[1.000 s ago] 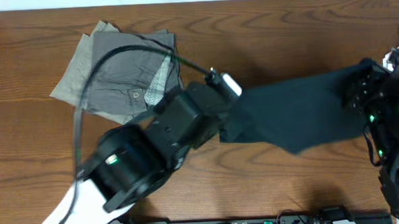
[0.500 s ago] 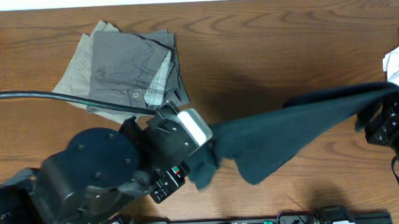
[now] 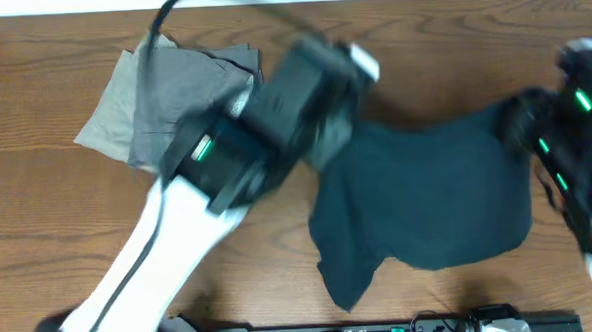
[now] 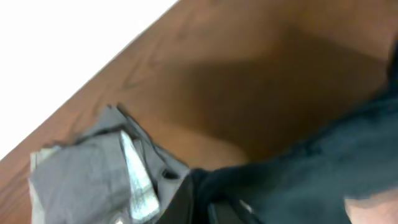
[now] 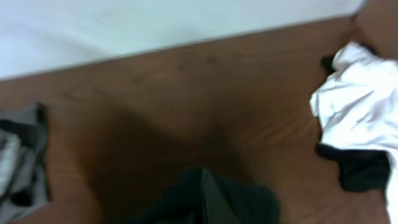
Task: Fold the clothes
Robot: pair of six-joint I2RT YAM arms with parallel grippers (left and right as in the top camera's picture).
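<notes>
Overhead: black garment (image 3: 428, 205) spread over surface (image 3: 420, 30), centre-right, top edge strung between the two arms, lower-left corner trailing toward front edge. Left fingers (image 3: 326, 125) at its upper-left corner, mostly hidden under blurred left arm (image 3: 178, 221) (gap not readable from here). Right fingers (image 3: 521, 124) at upper-right corner, below dark right arm (image 3: 577, 174) with green lights. Grey piece (image 3: 182, 86) folded on top of khaki piece (image 3: 104, 124), upper left, partly covered by left arm, apart from black garment. White cloth (image 3: 586, 48) at far right edge (blurry).

Left wrist: black garment (image 4: 323, 168) filling lower right, bunched right at left fingers (image 4: 198, 202) on bottom edge. Pressed together, pinching the fabric (heavy blur, tips barely separable from cloth). Grey piece (image 4: 81, 180) lower left, just beside the fingers, pale inner band showing. Bare surface (image 4: 249, 74) above.

Right wrist: black garment (image 5: 242, 202) bunched at bottom centre, right fingers (image 5: 202, 196) buried in it. Pressed together, pinching the fabric (only a thin pale seam visible between them). White cloth (image 5: 357, 99) at right, well apart from fingers, dark piece (image 5: 360, 171) under it. Grey piece (image 5: 25, 155) at left edge, well apart.
</notes>
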